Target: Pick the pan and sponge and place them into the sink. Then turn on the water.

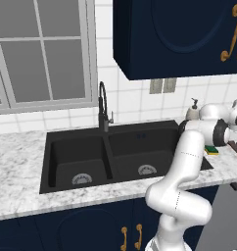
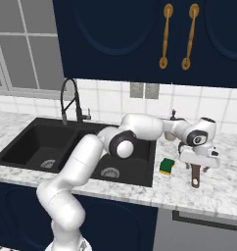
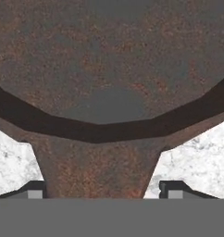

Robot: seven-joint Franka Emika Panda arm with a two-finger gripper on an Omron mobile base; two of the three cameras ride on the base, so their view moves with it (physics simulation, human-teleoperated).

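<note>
The pan is a round, rusty reddish-brown frying pan, seen close up in the hand view. Its handle runs toward me between the fingertips. My gripper is open and straddles the handle near its root, with a small gap on each side. From the right base, the gripper hangs low over the brown handle on the counter right of the sink. The yellow and green sponge lies between the sink and the pan. The black arched faucet stands behind the sink and is dry.
A white soap dispenser stands at the back of the counter behind my forearm. The black double-basin sink has a silver drain in each basin. Blue wall cabinets hang above, and the speckled counter's front edge is close.
</note>
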